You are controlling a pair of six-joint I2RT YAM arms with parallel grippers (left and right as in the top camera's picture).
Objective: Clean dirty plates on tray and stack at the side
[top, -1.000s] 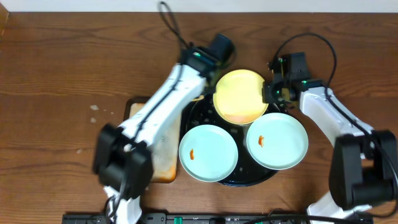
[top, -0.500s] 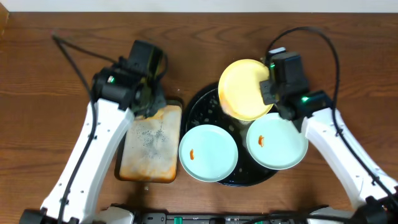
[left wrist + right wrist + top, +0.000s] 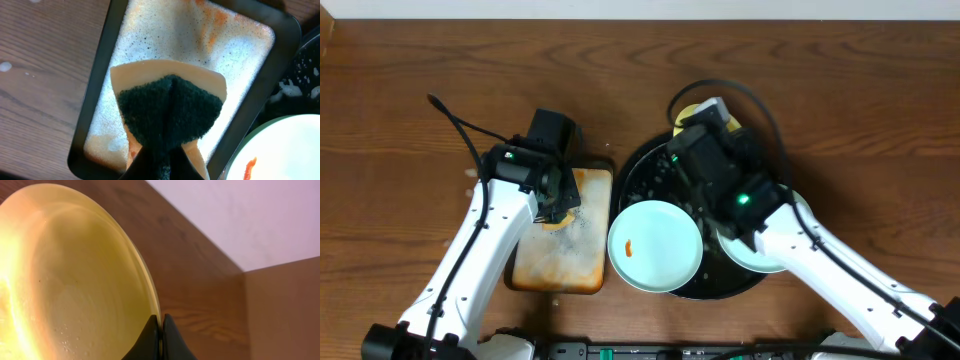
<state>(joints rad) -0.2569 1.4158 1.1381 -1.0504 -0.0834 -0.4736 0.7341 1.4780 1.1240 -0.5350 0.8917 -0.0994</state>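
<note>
**First plate lifted, none stacked yet**

The pale yellow plate (image 3: 75,270) is off the tray and raised on a tilt. The right jaws are clamped on its rim, closed tight with the thin edge between them. From above, the right arm hides most of it, and only slivers of yellow show over the far side of the black tray (image 3: 640,175). The part of the plate's face that the wrist camera shows is glossy and wet, with no orange mark on it. The rest is out of frame.

Two mint-green plates lie on the black tray. The nearer one (image 3: 655,245) has an orange smear (image 3: 630,248) on its face. The other (image 3: 740,252) is mostly under the right arm, so I cannot tell whether it is marked.

The left jaws are clamped on a sponge (image 3: 170,107), with its green scouring side towards the camera. It hangs just above a rusty-orange rectangular tray (image 3: 97,75) filmed with foam, beside the black tray.

No plate sits on the wooden surface (image 3: 410,80) to either side, so no stack has been started. The task looks to be in its early part: one plate is in hand for washing, two wait, and all three have to be stacked.
</note>
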